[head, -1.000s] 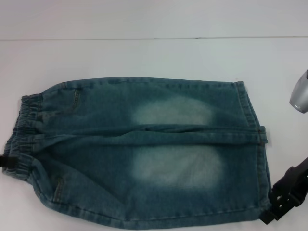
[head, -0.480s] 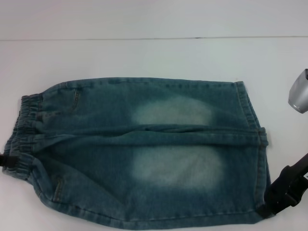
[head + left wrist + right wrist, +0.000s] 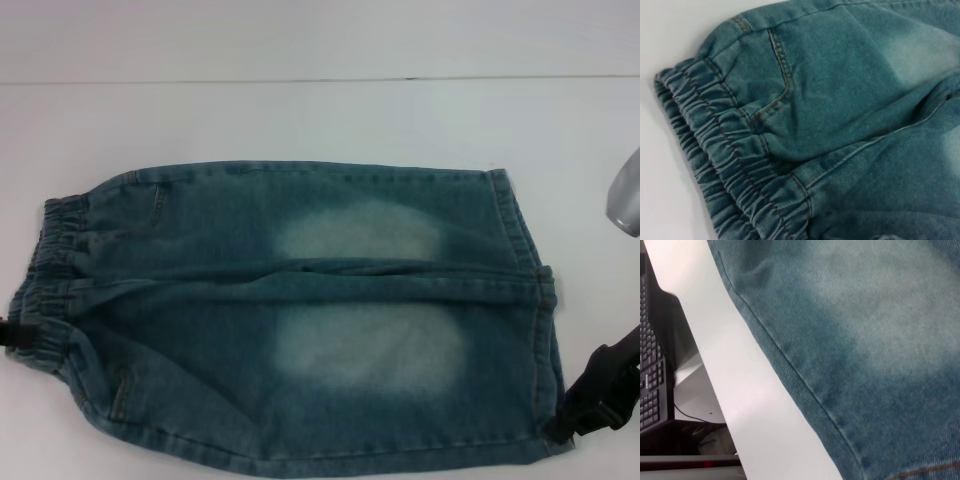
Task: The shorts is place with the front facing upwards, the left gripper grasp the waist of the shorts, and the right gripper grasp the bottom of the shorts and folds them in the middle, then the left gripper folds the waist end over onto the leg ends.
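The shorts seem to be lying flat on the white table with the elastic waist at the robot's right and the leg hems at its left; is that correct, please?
Not quite. The shorts do lie flat on the white table, but the sides are swapped: the head view shows the elastic waist at the robot's left, by the left hand, and the leg hems at its right, by the right hand.

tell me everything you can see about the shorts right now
The shorts are blue washed denim with two pale faded patches, lying spread flat on the white table. The gathered elastic waist points toward the robot's left, the stitched leg hems toward its right. A curved pocket seam sits by the waistband. The left gripper is at the waist's near corner, the right gripper at the near hem corner.
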Tool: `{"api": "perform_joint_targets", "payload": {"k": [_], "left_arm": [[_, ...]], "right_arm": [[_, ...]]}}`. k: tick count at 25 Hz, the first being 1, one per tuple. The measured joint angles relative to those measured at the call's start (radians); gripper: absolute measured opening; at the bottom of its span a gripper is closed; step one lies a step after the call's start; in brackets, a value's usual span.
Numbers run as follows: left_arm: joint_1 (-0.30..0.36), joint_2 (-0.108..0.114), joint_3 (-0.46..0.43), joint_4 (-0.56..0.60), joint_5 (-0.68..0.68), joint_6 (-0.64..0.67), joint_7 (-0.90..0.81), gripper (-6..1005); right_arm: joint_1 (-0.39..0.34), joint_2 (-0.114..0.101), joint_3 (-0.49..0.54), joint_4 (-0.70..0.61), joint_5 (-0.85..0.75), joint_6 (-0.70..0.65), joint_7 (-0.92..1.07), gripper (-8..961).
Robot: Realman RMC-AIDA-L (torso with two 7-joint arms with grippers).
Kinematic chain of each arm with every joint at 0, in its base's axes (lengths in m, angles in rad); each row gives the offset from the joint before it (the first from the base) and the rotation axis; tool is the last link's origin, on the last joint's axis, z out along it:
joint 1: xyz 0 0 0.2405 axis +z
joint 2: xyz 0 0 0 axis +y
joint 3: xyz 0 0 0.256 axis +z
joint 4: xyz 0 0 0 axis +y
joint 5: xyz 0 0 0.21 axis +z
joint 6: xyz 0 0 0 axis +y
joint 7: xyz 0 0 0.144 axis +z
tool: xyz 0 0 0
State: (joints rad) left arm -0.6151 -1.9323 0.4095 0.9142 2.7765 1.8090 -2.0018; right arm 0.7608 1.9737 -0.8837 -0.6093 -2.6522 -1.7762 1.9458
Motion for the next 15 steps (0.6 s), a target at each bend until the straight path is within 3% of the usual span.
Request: {"api": "perform_joint_targets", "payload": {"k": [1,5,10,15], "left_arm": [[0.0,0.001,0.0,0.0,0.0,0.001,0.0,75],[-0.001,0.014,-0.002,0.003,0.0,0.013,-0.009,76],[-0.015,0.032,-0.026,0.009,0.0,0.03,-0.055,78],[-0.042,0.044,-0.069,0.005,-0.007,0.016,-0.125,80]], "right_arm": [[-0.002,-0.003,0.003,0.0,0.001,-0.001,-0.006,70],[-0.012,-0.027,0.06,0.0,0.005,-0.017,-0.04,44],[-0.026,-0.06,0.265,0.001,0.009,-0.056,-0.122,38],[-0.056,-0.071,0.421,0.002,0.083,-0.011,-0.137,39]]}}
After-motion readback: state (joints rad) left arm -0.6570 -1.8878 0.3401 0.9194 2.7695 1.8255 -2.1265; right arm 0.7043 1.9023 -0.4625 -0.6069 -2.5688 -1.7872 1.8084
